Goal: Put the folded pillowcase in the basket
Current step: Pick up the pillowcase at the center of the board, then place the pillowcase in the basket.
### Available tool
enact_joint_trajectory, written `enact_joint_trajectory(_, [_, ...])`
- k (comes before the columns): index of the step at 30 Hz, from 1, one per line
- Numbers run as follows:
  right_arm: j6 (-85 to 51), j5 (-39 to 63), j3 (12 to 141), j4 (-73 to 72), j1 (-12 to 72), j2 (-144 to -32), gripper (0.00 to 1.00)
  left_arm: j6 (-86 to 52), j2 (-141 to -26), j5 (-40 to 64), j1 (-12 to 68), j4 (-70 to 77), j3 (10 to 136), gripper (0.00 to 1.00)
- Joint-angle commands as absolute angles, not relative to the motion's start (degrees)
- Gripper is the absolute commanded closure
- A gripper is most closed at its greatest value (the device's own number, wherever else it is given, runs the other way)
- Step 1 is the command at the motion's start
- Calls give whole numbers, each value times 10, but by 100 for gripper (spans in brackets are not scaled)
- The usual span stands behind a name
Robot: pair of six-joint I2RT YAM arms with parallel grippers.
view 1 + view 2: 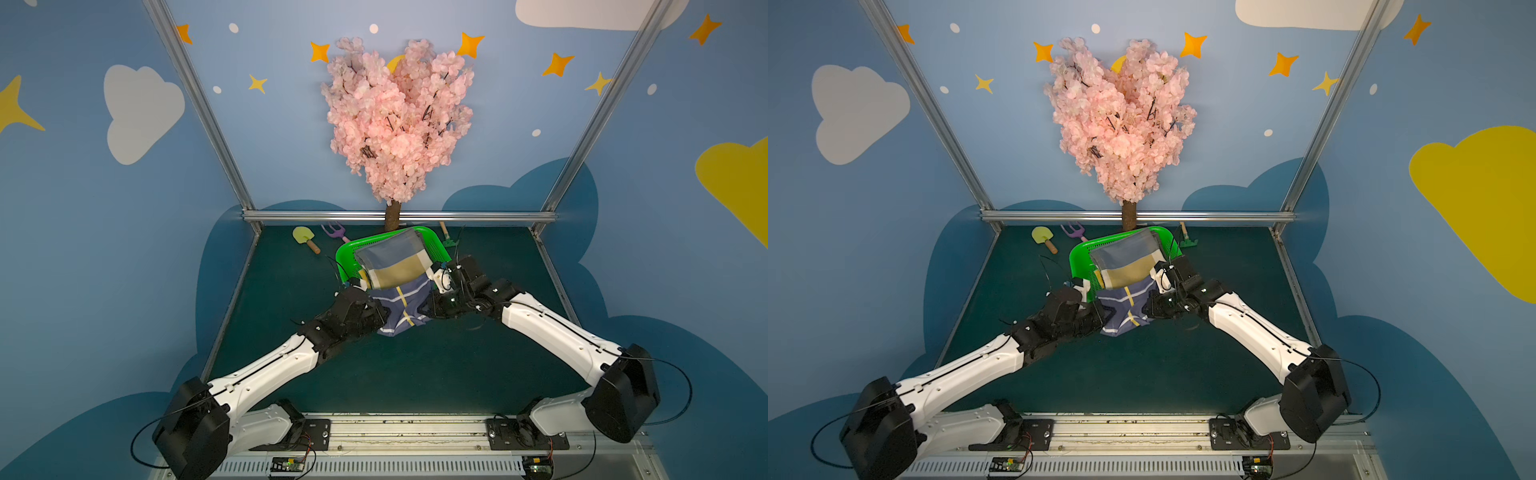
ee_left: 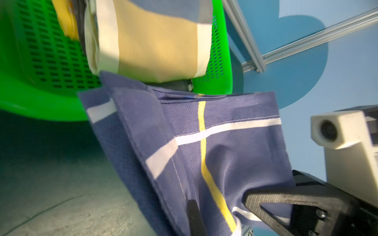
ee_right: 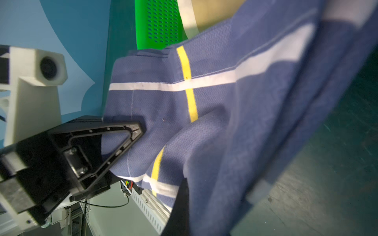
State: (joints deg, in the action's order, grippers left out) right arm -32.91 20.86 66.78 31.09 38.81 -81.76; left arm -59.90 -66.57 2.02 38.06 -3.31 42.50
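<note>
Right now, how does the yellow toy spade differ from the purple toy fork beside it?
The yellow toy spade has a flat rounded blade; the purple toy fork ends in prongs. The spade's handle is brown, the fork's looks pink. The spade lies clear of the green basket, while the fork's handle runs behind its rim. Both lie on the dark green table, left of the tree trunk.

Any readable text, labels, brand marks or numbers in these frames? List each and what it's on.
None readable.
The pillowcase carries only stripes, and the basket shows no label.
Small circuit boards at the near edge in both top views may bear print, but it is too small to read.
</note>
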Motion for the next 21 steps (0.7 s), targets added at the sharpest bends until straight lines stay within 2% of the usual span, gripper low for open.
enact_joint_trajectory(1, [-315, 193, 708, 315, 388, -836, 100, -559, -646, 42, 354, -75, 469, 97])
enact_joint_trajectory(9, [-294, 201, 814, 334, 358, -912, 100, -542, -703, 155, 253, -29, 530, 97])
enact_joint_trajectory(21, [-269, 230, 997, 365, 310, -1069, 100, -498, -831, 202, 188, 5, 621, 97])
